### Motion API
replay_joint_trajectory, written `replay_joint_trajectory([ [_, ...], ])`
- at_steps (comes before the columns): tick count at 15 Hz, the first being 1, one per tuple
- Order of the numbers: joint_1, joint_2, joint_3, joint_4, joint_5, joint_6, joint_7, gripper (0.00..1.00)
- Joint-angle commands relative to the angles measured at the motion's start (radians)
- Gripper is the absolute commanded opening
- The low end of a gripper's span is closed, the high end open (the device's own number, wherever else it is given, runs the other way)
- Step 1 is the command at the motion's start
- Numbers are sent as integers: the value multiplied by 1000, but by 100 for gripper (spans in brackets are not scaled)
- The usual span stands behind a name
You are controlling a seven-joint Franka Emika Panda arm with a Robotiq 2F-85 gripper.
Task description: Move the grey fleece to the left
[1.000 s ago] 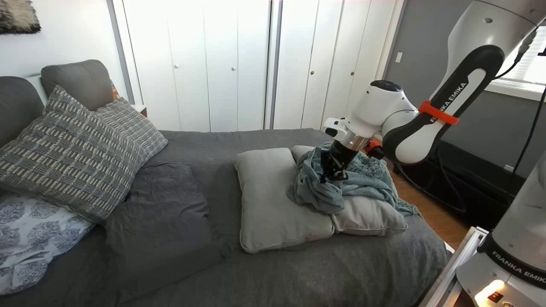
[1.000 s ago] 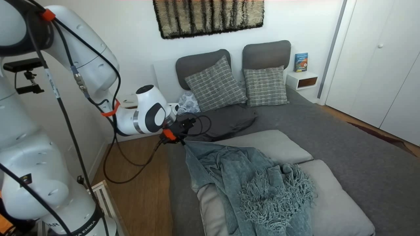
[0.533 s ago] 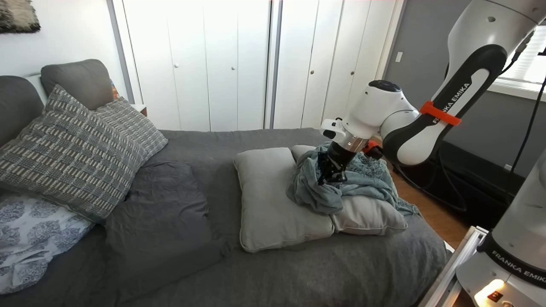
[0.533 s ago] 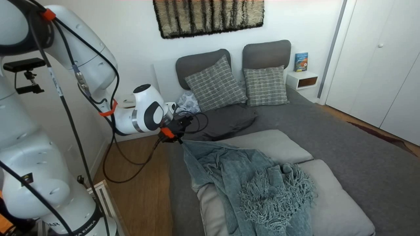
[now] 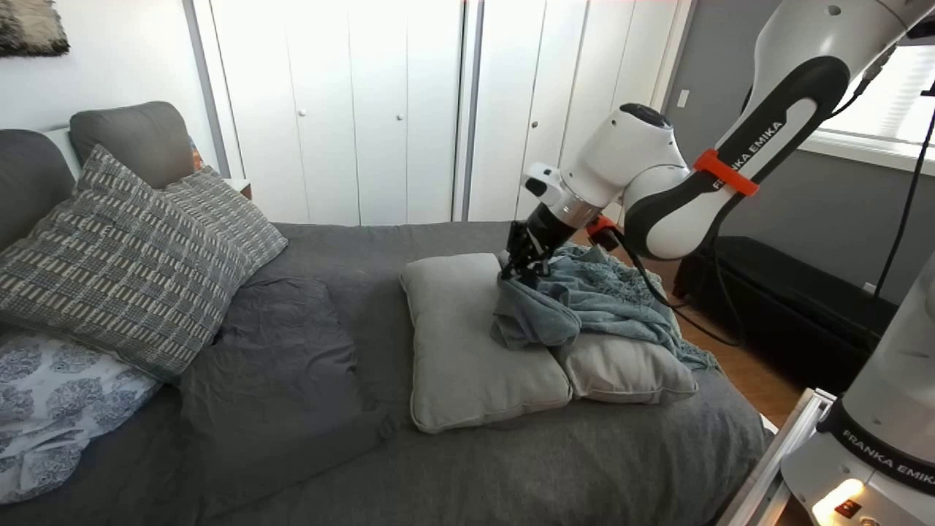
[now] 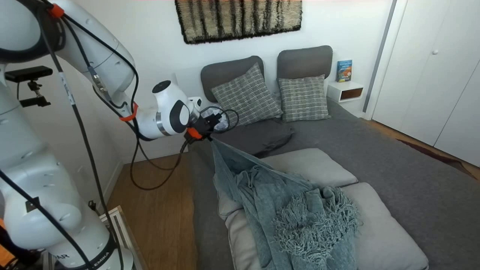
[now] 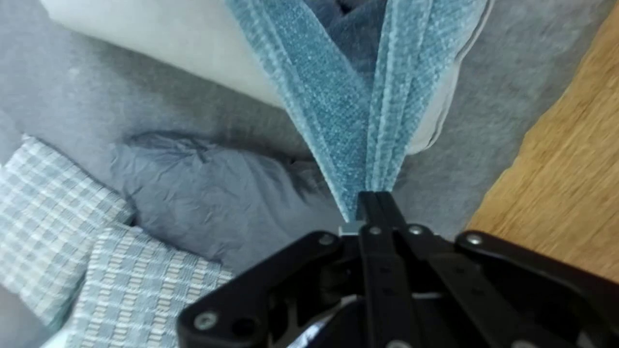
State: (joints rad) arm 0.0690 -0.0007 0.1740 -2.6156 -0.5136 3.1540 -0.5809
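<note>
The grey fleece is a blue-grey throw with a fringed end. It lies bunched on light grey cushions in both exterior views (image 5: 617,299) (image 6: 270,206). My gripper, in both exterior views (image 5: 523,273) (image 6: 210,138), is shut on a corner or edge of it and holds that part raised. In the wrist view the fleece (image 7: 333,101) runs as a taut, folded strip into the closed fingertips (image 7: 375,195). The rest of the fleece rests on the cushions. The cloth between the fingers is mostly hidden.
Two light grey cushions (image 5: 475,358) (image 6: 386,225) lie on the dark grey bed (image 5: 453,475). A dark pillow (image 5: 277,358), patterned pillows (image 5: 139,270) and headrests (image 6: 304,63) are at the bed's head. Wooden floor (image 6: 161,225) lies between bed and robot base. White closet doors (image 5: 380,109) stand behind.
My gripper has risen and moved toward the bed's head, lifting the held corner of the fleece higher and stretching it. The fringed part and the cushions have stayed in place.
</note>
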Motion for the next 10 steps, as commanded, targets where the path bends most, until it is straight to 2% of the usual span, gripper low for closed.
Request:
replay_joint_trajectory([
  [1,38,-4,41,147,15,18,135,0],
  [5,35,7,54,292,-83,18,267,0],
  [7,33,40,52,355,-151,-1,309,0],
  [10,43,107,29,409,-249,30,387,0],
])
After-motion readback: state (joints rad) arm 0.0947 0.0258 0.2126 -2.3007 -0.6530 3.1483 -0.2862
